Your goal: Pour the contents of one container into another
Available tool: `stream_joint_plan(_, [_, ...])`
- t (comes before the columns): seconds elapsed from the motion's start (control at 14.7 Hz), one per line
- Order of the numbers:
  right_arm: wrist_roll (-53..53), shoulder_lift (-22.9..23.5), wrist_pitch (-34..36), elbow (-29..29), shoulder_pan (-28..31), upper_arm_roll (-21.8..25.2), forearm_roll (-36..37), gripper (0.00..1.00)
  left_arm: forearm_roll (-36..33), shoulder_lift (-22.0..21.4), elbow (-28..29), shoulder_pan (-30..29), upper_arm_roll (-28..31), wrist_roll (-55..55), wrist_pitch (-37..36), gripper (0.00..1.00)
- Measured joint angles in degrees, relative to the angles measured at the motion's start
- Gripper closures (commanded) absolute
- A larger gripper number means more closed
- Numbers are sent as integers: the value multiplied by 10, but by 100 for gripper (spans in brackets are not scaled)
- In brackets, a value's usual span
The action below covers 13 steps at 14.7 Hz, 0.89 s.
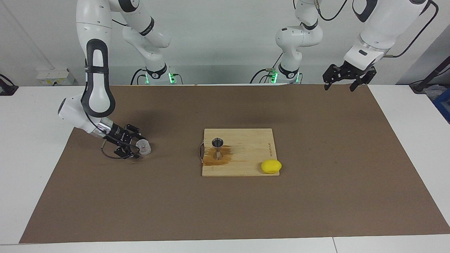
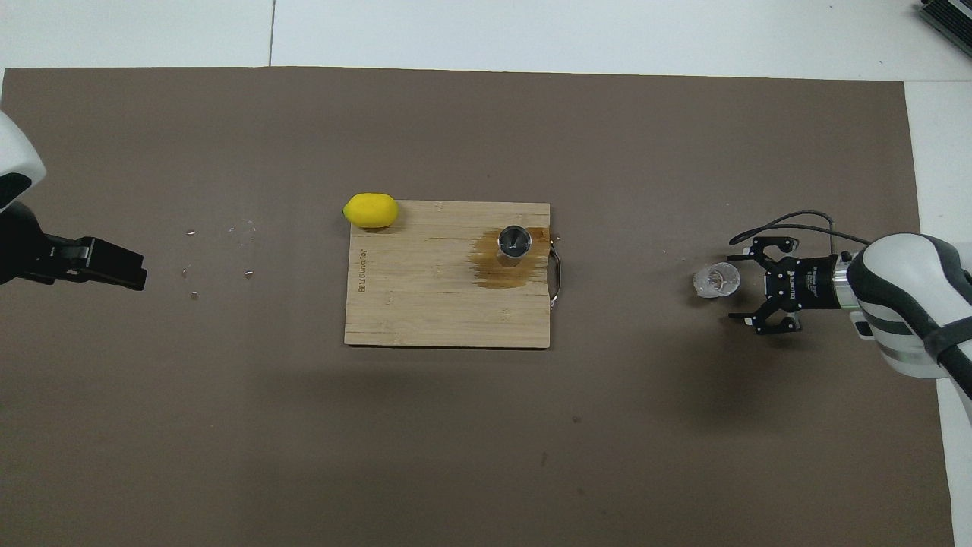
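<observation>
The clear squat cup stands on the brown mat toward the right arm's end of the table. My right gripper is low beside it, open, its fingertips just clear of the cup and holding nothing. The steel jigger stands upright on the wooden board, in an amber wet stain. My left gripper waits open, raised over the left arm's end of the mat.
A yellow lemon rests at the board's corner farthest from the robots, toward the left arm's end. The board has a metal handle on the edge facing the cup. A few small specks lie on the mat near the left gripper.
</observation>
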<state>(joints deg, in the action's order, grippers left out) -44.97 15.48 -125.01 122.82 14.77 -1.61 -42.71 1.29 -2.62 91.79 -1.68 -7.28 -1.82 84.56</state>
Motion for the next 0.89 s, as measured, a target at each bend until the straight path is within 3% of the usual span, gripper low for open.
stream_joint_plan(0.61, [220, -76, 76, -2, 3, -3, 222, 0, 0, 0, 0, 0, 0, 0, 0, 0])
stream_joint_plan(0.89, [266, -102, 83, -8, -49, -9, 310, 0, 0, 0, 0, 0, 0, 0, 0, 0])
